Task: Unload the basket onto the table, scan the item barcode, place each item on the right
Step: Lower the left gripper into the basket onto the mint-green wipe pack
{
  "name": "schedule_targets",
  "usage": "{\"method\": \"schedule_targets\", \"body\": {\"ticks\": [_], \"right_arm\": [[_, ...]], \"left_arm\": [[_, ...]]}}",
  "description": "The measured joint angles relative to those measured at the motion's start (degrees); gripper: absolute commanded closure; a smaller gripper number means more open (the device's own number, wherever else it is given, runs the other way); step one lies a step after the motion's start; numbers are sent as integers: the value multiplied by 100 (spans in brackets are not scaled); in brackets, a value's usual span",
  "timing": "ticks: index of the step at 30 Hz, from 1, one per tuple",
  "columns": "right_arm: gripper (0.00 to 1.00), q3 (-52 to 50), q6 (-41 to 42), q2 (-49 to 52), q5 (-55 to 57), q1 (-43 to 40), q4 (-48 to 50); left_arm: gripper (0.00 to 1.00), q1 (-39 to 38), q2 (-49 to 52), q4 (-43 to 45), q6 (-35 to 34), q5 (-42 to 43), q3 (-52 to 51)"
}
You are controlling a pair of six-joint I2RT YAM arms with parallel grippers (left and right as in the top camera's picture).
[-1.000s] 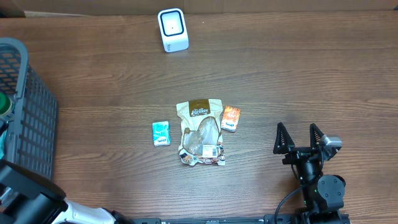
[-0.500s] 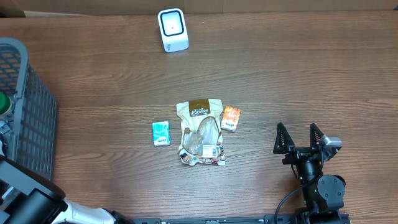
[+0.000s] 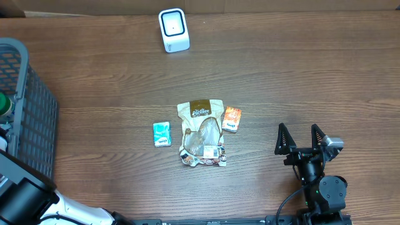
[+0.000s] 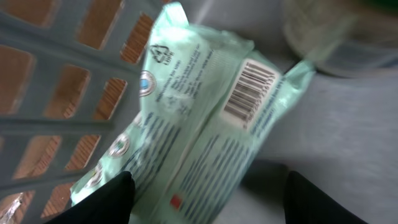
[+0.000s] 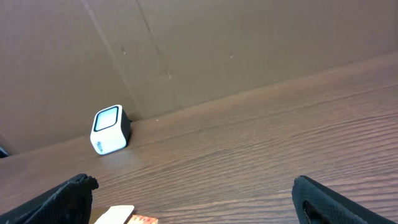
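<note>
Two arms share this table. At the far left of the overhead view stands a grey basket (image 3: 37, 119), with the left arm (image 3: 25, 200) in the lower left corner beside it. The left wrist view looks into the basket. There the left gripper (image 4: 208, 183) hangs partly open over a pale green packet (image 4: 193, 118) lying on the basket floor. One finger (image 4: 106, 202) overlaps the packet's lower left edge and the other (image 4: 317, 199) stands clear of it, so nothing is gripped. The packet's barcode (image 4: 249, 90) faces up, just right of centre. A blurred round container (image 4: 339, 37) sits at upper right.

Mid-frame in the overhead view lie a teal pack (image 3: 162, 134), a pouch (image 3: 201, 132) and an orange pack (image 3: 232, 119), the last just beside the pouch. The white scanner (image 3: 174, 29) stands at top centre, well apart from them. At lower right, the right gripper (image 3: 298, 128) is spread wide and empty.
</note>
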Motion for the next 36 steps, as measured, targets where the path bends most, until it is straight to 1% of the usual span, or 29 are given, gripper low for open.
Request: {"method": "schedule_targets", "body": {"ticks": [6,7,8,9,10,12,13,23,31,36], "right_arm": [[0,0,-2,0,0,2,-2],[0,0,0,0,0,0,-2],[0,0,-2,0,-2,0,0],[0,0,-4,0,-2,0,-2],[0,0,-2,0,0,0,0],[0,0,-4,0,0,0,0],[0,0,-4,0,0,0,0],[0,0,-2,0,-2,0,0],[0,0,-2,0,0,2,2],[0,0,0,0,-2,2,0]], "left_arm": [[38,0,142,332,24,-122,26],[40,0,170,350,24,-131,52],[44,0,203,356,22,-136,81],[49,0,229,354,22,-133,107],[59,0,254,352,26,-133,127],[82,-2,313,323,39,-131,168],[96,-11,330,310,68,-133,177],[96,-39,361,31,96,-297,275],[96,-37,236,-483,-269,-411,306],[96,-33,-46,-756,-507,-221,149]]}}
